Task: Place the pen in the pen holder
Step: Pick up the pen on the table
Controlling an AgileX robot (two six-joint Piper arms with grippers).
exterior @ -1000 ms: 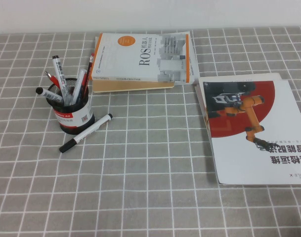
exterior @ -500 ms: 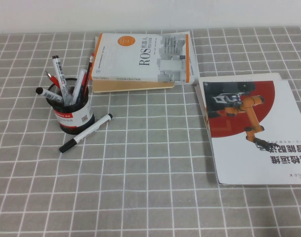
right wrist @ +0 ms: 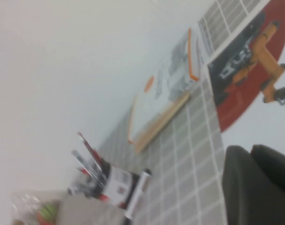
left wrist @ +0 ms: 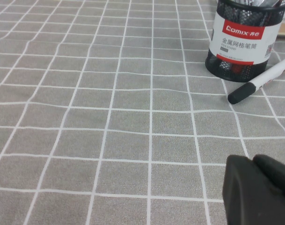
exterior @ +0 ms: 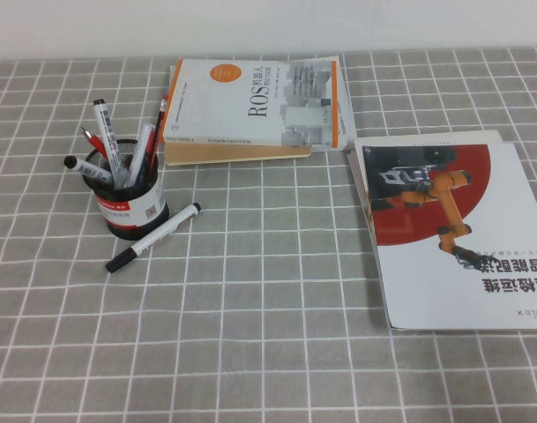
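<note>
The pen [exterior: 153, 236], white-barrelled with a black cap and black end, lies flat on the checked cloth, slanting against the front of the pen holder [exterior: 131, 207]. The holder is a black mesh cup with a red-and-white band. No arm shows in the high view. In the left wrist view my left gripper [left wrist: 252, 160] hangs shut and empty over bare cloth, well short of the pen [left wrist: 261, 80] and holder [left wrist: 243, 40]. In the right wrist view, my right gripper [right wrist: 250, 149] is shut and empty, far from the pen [right wrist: 136, 197] and holder [right wrist: 115, 185].
Several pens [exterior: 118, 145] stand in the holder. A white and orange book [exterior: 255, 101] lies on a second book at the back. A red and white booklet [exterior: 453, 238] lies at the right. Grey checked cloth [exterior: 268, 352] covers the table.
</note>
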